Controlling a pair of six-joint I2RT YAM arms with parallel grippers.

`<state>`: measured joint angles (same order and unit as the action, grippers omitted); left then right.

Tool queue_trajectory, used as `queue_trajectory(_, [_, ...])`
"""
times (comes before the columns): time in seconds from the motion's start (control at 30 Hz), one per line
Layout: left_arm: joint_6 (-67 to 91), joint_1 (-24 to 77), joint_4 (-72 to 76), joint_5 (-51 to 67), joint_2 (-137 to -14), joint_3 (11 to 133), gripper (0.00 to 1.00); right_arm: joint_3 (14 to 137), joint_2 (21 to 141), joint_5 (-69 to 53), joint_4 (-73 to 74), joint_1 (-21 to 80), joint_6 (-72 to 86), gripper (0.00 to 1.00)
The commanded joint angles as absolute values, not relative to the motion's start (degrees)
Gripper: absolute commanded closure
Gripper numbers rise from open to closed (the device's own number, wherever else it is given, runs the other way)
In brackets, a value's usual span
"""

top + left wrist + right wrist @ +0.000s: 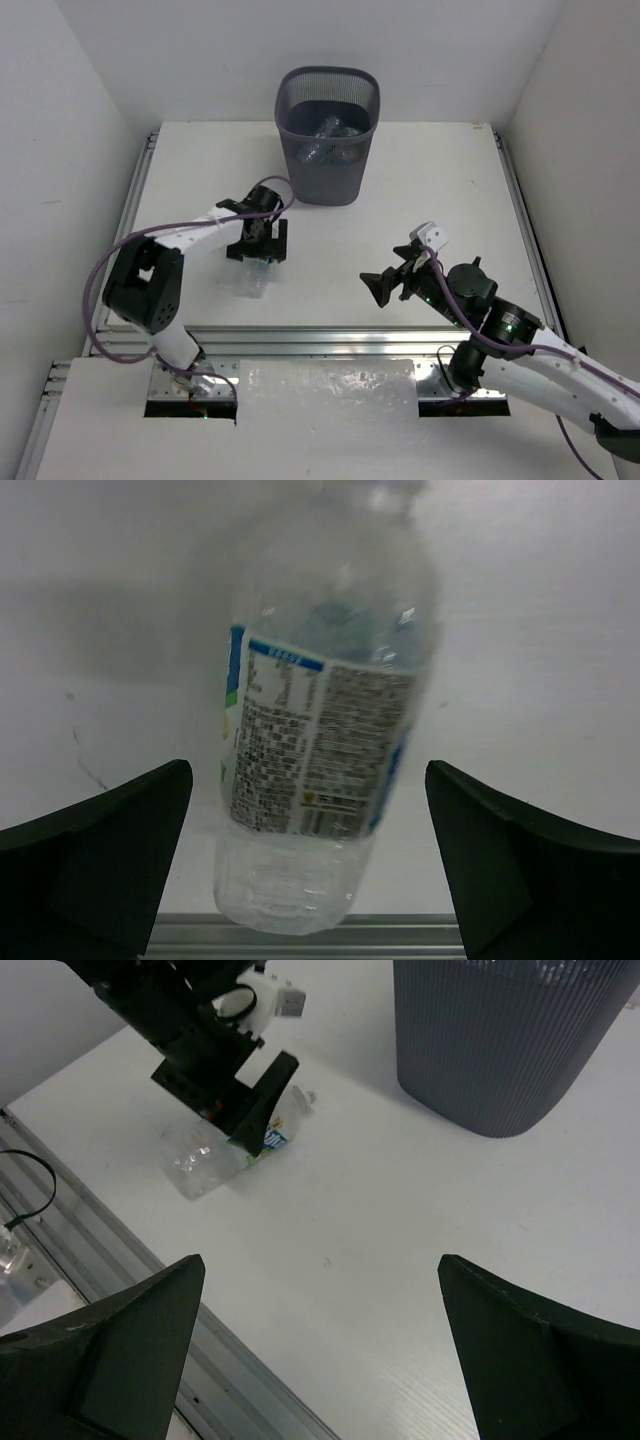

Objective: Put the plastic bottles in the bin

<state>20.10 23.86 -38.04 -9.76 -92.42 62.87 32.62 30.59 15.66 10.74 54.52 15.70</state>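
Observation:
A clear plastic bottle with a blue and white label lies on the white table, its base toward the near rail. My left gripper hangs just above it, open, with the bottle between the spread fingers and touching neither. The right wrist view shows the same bottle under the left gripper. The dark grey mesh bin stands at the far middle with several clear bottles inside. My right gripper hovers open over bare table, holding nothing.
An aluminium rail runs along the table's near edge, close to the bottle's base. White walls close in the left, right and far sides. A purple cable loops beside the left arm. The bin fills the right wrist view's top right.

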Motion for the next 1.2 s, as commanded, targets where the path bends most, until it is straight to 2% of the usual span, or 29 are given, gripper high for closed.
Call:
queue_trajectory(0.0, [20.3, 22.7, -37.2, -10.0, -92.5, 63.4, 0.0, 32.1, 31.2, 13.9, 6.6, 54.7, 16.9, 0.01])
queue_trajectory(0.1, [22.6, 22.5, -35.8, -9.2, -98.3, 62.6, 0.03, 32.0, 31.5, 13.4, 6.3, 54.7, 16.5, 0.01])
queue_trajectory(0.17, [23.8, 23.5, -33.8, -7.0, -99.4, 61.4, 0.14, 31.9, 31.6, 13.4, 6.2, 54.7, 16.0, 0.01])
queue_trajectory(0.23, [25.7, 24.9, -33.0, -7.5, -96.2, 61.0, 0.38, 32.2, 31.6, 14.3, 6.8, 54.8, 15.5, 0.01])
queue_trajectory(0.3, [27.7, 27.1, -34.1, -12.1, -91.8, 62.0, 0.96, 32.3, 31.3, 14.8, 7.4, 54.7, 15.2, 0.01])
queue_trajectory(0.4, [30.1, 29.8, -40.2, -18.3, -77.1, 66.7, 0.99, 32.6, 30.8, 16.4, 8.3, 54.7, 14.5, 0.01])
queue_trajectory(0.47, [30.8, 32.0, -41.0, -20.3, -71.9, 73.3, 0.99, 32.7, 30.4, 17.0, 8.3, 54.7, 14.1, 0.01])
queue_trajectory(0.53, [28.2, 32.3, -36.7, -16.4, -67.3, 79.9, 0.99, 32.9, 30.3, 18.5, 8.1, 54.7, 13.4, 0.01])
queue_trajectory(0.6, [23.5, 32.3, -29.8, -9.6, -68.7, 84.7, 0.97, 33.7, 31.1, 20.5, 8.3, 54.6, 12.5, 0.01])
queue_trajectory(0.67, [20.3, 32.2, -29.1, -7.8, -73.6, 95.5, 0.99, 35.4, 32.0, 21.7, 8.9, 54.6, 11.7, 0.01])
queue_trajectory(0.7, [19.2, 32.2, -29.9, -7.9, -81.1, 106.2, 1.0, 35.9, 32.4, 22.8, 9.7, 54.6, 11.6, 0.01])
queue_trajectory(0.77, [16.8, 31.7, -35.0, -9.4, -90.5, 119.8, 1.0, 36.9, 32.4, 24.2, 10.5, 54.6, 12.0, 0.01])
queue_trajectory(0.8, [16.4, 30.7, -37.6, -10.4, -101.1, 136.1, 1.0, 37.0, 31.8, 24.8, 10.9, 54.7, 12.4, 0.01])
queue_trajectory(0.83, [16.3, 29.6, -41.9, -10.1, -106.5, 144.8, 0.94, 37.2, 31.4, 25.7, 11.2, 54.6, 12.9, 0.01])
queue_trajectory(0.87, [17.2, 28.4, -42.8, -9.8, -114.9, 151.3, 0.93, 37.4, 30.9, 26.1, 11.9, 54.6, 13.1, 0.01])
queue_trajectory(0.9, [18.4, 24.8, -42.1, -8.7, -116.8, 154.9, 0.93, 37.5, 29.9, 26.5, 12.6, 54.7, 13.3, 0.01])
queue_trajectory(0.97, [24.8, 20.5, -31.2, -0.7, -113.6, 144.7, 0.93, 37.9, 28.7, 26.8, 14.6, 54.7, 13.3, 0.01])
queue_trajectory(1.0, [27.0, 17.3, -25.3, 2.7, -111.6, 131.4, 0.87, 38.1, 28.2, 27.2, 15.2, 54.6, 13.1, 0.01])
queue_trajectory(1.03, [28.9, 16.6, -17.9, 5.8, -110.7, 127.4, 0.83, 38.5, 27.3, 28.1, 16.0, 54.6, 12.8, 0.01])
queue_trajectory(1.07, [28.7, 16.6, -17.3, 6.2, -112.4, 126.9, 0.8, 38.8, 26.8, 28.4, 16.6, 54.6, 12.6, 0.01])
queue_trajectory(1.17, [26.0, 17.6, -22.2, 10.4, -122.4, 144.2, 0.77, 41.1, 25.8, 29.5, 19.8, 54.6, 12.4, 0.01])
